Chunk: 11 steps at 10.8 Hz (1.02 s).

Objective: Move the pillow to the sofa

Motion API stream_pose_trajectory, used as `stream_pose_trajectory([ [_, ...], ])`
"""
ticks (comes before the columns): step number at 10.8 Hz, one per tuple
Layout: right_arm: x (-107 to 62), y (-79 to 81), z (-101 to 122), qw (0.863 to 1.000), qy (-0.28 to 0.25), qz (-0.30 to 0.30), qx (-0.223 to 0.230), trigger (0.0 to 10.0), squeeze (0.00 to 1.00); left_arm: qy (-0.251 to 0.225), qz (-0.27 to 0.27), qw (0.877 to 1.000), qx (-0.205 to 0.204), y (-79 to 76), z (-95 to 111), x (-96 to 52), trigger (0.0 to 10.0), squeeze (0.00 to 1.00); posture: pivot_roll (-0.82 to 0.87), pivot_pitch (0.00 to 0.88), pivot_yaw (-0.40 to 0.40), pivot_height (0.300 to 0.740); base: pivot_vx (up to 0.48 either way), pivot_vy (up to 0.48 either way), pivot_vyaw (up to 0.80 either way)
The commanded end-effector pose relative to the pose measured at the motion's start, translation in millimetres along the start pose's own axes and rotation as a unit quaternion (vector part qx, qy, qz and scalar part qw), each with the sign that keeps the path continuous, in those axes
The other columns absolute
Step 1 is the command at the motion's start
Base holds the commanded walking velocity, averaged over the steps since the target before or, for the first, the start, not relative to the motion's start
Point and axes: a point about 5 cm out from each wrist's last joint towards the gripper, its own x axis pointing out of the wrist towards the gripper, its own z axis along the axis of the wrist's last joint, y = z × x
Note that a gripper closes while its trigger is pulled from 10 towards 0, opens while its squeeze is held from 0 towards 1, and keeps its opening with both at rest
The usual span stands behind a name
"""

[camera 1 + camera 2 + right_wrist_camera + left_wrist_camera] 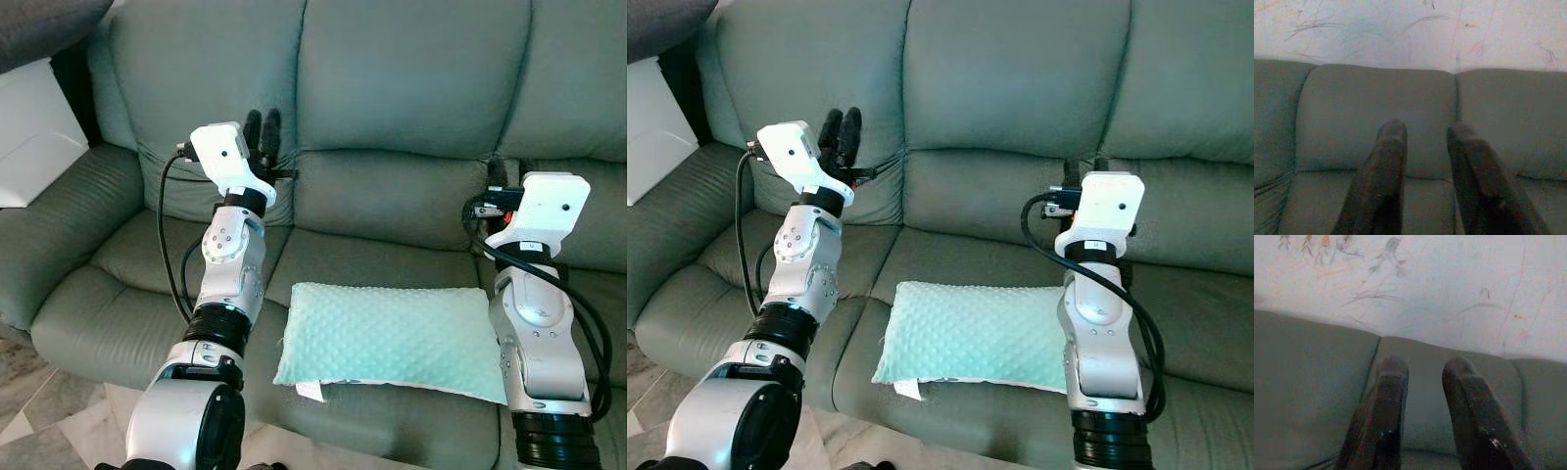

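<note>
Your robot has two silver arms built from rounded metal segments joined by black ribbed rings. Each wrist carries a boxy white housing, and thick black cables loop alongside each forearm. The left gripper [264, 128] and right gripper [1426, 134] each have two long, matte black fingers.

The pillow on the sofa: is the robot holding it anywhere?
No. The pillow lies free on the sofa; the left gripper and right gripper are raised, open and empty.
</note>
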Motion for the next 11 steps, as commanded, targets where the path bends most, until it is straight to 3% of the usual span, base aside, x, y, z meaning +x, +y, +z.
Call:
stream_pose_trajectory([
  [1,0.0,1.4,-2,1.0,0.008,0.003,0.003,10.0,1.0,0.031,0.007,0.999,0.009,6.0,-10,-6.4,10.0,1.0,-0.27,0.039,0.086,0.74,0.0,0.0,0.0],
  [3,-1.8,-0.4,-5,1.0,0.016,0.003,0.006,10.0,1.0,0.066,0.01,0.998,0.019,9.9,-24,-16.0,10.0,1.0,-0.27,0.042,0.084,0.74,0.0,0.0,0.0],
  [5,-2.1,-1.0,-7,1.0,0.019,0.003,0.007,10.0,1.0,0.07,0.014,0.997,0.03,11.5,-26,-18.5,10.0,1.0,-0.27,0.041,0.083,0.74,0.0,0.0,0.0],
  [10,-1.0,-1.0,-7,1.0,0.019,0.002,0.003,10.0,1.0,0.049,0.012,0.998,0.046,10.9,-18,-14.3,10.0,1.0,-0.27,0.037,0.084,0.74,0.0,0.0,0.0],
  [11,-2.2,-1.0,-11,1.0,0.031,0.002,0.001,10.0,1.0,0.079,0.015,0.995,0.055,14.3,-27,-18.8,10.0,1.0,-0.27,0.036,0.085,0.74,0.0,0.0,0.0],
])
